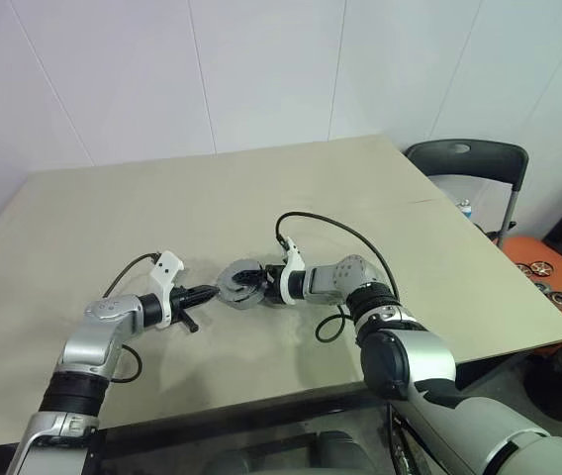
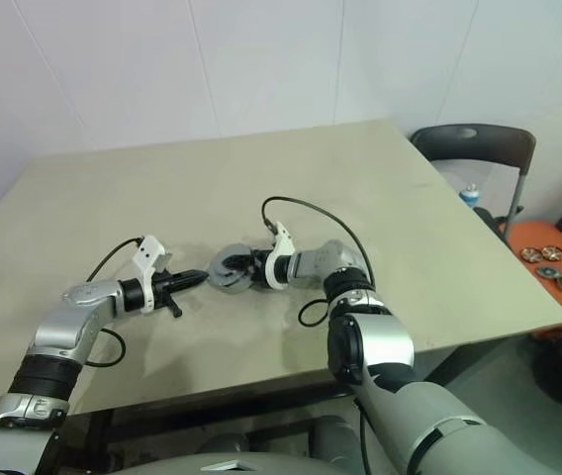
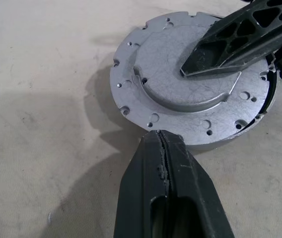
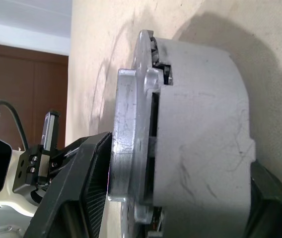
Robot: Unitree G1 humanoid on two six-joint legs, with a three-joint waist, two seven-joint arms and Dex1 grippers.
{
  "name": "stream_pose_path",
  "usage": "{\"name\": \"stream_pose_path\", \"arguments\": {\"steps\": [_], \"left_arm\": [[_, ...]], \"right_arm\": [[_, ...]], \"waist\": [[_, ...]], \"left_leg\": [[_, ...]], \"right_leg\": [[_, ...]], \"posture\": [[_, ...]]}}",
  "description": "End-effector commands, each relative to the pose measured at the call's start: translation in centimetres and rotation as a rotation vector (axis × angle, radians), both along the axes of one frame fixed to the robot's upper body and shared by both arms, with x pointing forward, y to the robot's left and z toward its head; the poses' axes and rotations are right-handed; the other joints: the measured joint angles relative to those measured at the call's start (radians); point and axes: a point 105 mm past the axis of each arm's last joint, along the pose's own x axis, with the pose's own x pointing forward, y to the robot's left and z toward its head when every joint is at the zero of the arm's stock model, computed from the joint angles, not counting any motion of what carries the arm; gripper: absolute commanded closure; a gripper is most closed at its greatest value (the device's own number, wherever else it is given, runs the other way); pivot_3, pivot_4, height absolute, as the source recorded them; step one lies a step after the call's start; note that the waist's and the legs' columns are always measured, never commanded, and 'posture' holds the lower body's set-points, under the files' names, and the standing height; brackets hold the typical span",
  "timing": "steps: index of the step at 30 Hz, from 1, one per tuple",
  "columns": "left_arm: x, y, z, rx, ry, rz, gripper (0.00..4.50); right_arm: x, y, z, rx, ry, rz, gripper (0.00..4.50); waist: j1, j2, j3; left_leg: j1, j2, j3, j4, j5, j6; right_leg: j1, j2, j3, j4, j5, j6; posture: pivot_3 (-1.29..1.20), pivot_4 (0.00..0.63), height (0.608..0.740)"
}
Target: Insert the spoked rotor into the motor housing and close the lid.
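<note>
Step in hand: closing the lid; I judge the spoked rotor is already inside, under the silver lid [image 3: 166,69], so what remains is seating and confirming
Motor housing: the motor housing [image 4: 200,139] sits on the counter [image 1: 162,218] between my two tools, right at the tip of each, with its lid face turned up
Right tool: the right tool [image 1: 244,286] straddles the housing. One finger [image 3: 215,49] lies flat on the raised centre of the lid and the other is against the far side of the housing body, so I read it as clamped across lid and body together
Left tool: the left tool [image 3: 162,136] has its fingers pressed together, nothing between them, and its tip is just beside the lid's rim; I cannot tell whether it touches
Lid fit: seen edge-on from the right wrist, a dark notch shows between the lid flange and the body near one end; I cannot tell whether that is a proper slot or a lid not quite down
Next move calls for: a steady squeeze from the right tool, square to the lid face, with the left tool as a stop at the rim so the housing does not skid on the counter
Risk, as I judge it: an off-centre squeeze could tip the lid instead of seating it
</note>
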Motion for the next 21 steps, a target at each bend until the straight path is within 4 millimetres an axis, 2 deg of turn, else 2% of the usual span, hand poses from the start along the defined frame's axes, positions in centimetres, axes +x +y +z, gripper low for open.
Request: {"name": "stream_pose_path", "arguments": {"steps": [1, 3, 4, 8, 15, 21], "left_arm": [[0.1, 0.6, 0.9, -0.013, -0.025, 0.022, 4.50], [0.3, 0.9, 1.2, -0.035, -0.032, 0.044, 4.50], [0.4, 1.0, 1.5, -0.044, -0.038, 0.053, 4.50], [0.9, 1.7, 2.4, -0.090, -0.063, 0.118, 4.50], [0.9, 3.1, 2.7, -0.120, -0.066, 0.189, 4.50], [0.9, 3.8, 3.9, -0.208, -0.075, 0.235, 4.50]], "right_arm": [[0.2, -1.2, -1.3, -0.059, 0.013, -0.046, 1.93], [0.2, -1.2, -1.3, -0.037, 0.022, -0.056, 2.28], [0.2, -1.2, -1.1, -0.021, 0.023, -0.057, 2.31], [0.4, -0.5, 0.3, 0.078, 0.013, -0.051, 2.31], [0.5, -0.3, 0.5, 0.140, 0.037, -0.090, 2.31], [1.0, 0.3, 2.9, 0.300, 0.019, -0.102, 2.31]], "waist": [[0.000, 0.000, 0.000], [0.003, 0.000, 0.000], [0.004, 0.000, 0.000], [0.004, 0.000, 0.000], [0.000, 0.000, 0.000], [-0.001, 0.000, 0.000]], "left_leg": [[0.000, 0.000, 0.000, 0.000, 0.000, 0.000], [0.000, 0.000, 0.000, 0.000, 0.000, 0.000], [0.000, 0.000, 0.000, 0.000, 0.000, 0.000], [0.000, 0.000, 0.000, 0.000, 0.000, 0.000], [-0.004, 0.000, 0.000, 0.000, 0.000, 0.000], [-0.007, 0.000, -0.001, 0.000, 0.000, 0.000]], "right_leg": [[0.000, 0.000, 0.000, 0.000, 0.000, 0.000], [0.000, 0.000, 0.000, 0.000, 0.000, 0.000], [0.000, 0.000, 0.000, 0.000, 0.000, 0.000], [0.000, 0.000, 0.000, 0.000, 0.000, 0.000], [-0.004, 0.000, 0.000, 0.000, 0.000, 0.000], [-0.006, 0.000, 0.000, 0.000, 0.000, 0.000]], "posture": [[0.00, 0.000, 0.740], [0.00, 0.000, 0.740], [0.00, 0.000, 0.740], [0.00, 0.000, 0.740], [0.00, 0.000, 0.740], [0.00, 0.000, 0.740]]}}
